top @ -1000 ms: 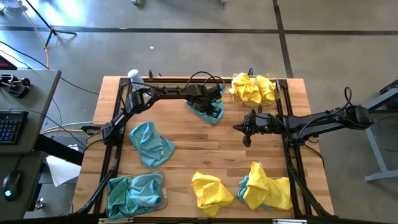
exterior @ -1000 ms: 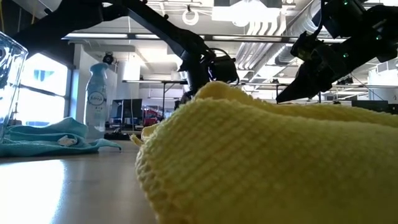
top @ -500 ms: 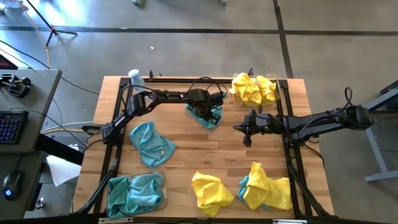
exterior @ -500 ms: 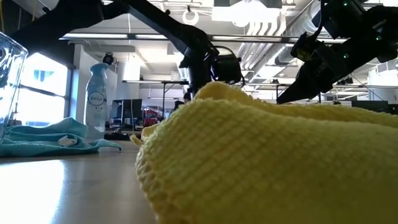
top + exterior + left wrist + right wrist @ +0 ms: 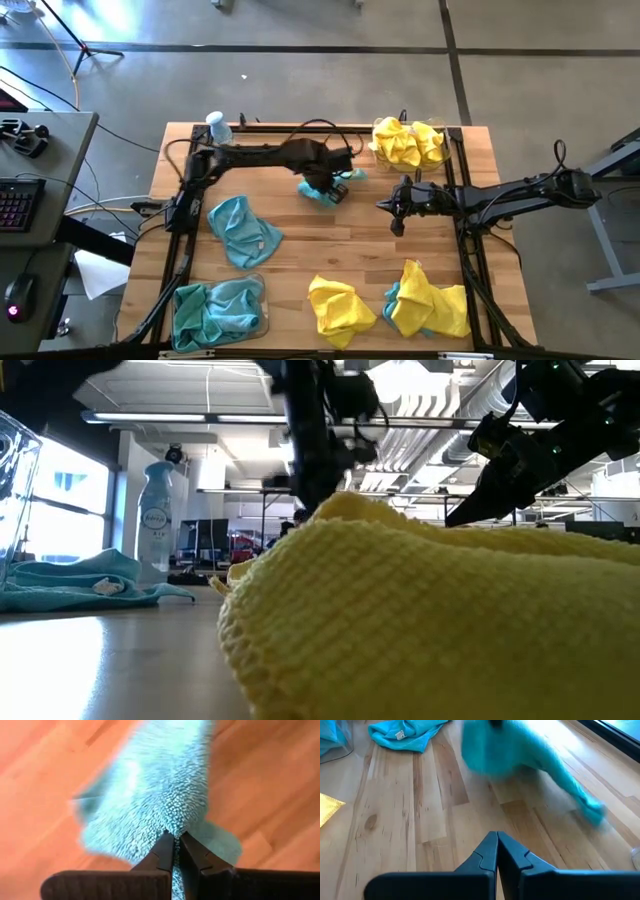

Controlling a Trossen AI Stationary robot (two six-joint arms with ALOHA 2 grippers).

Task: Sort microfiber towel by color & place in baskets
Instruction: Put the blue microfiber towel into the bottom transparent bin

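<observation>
**Left hand pinches a teal towel; sorting is about half done**

Left hand (image 5: pixel 330 185) is pressed together on a teal towel (image 5: pixel 322 190) and holds it by a fold, as the left wrist view shows clearly: the two dark fingers (image 5: pixel 162 852) meet with the fuzzy cloth between them. This towel is just above the wood, near the far edge of the table (image 5: pixel 300 240) and beside the yellow basket (image 5: pixel 448 150), which is the landmark I use for places below.

Going from left to right across the table: far from the yellow basket, at the near left corner, stands the teal basket (image 5: pixel 262 315) with teal cloth already inside. Between that basket and the held towel lies one loose teal towel (image 5: pixel 240 230), not yet sorted. Toward the near edge, well apart from the yellow basket, lies a loose yellow towel (image 5: pixel 340 308). Beside it, and straight across the table from the yellow basket, there is a mixed heap (image 5: pixel 428 300) of yellow cloth over some teal cloth. The yellow basket itself, at the far right corner, already holds several yellow towels.

Right hand (image 5: pixel 397 218) hovers with its fingers pressed together and empty, near the yellow basket, over bare wood.

My judgement: both baskets have received some towels, but at least four or five remain outside. The held teal towel must travel the whole diagonal to the teal basket.
</observation>
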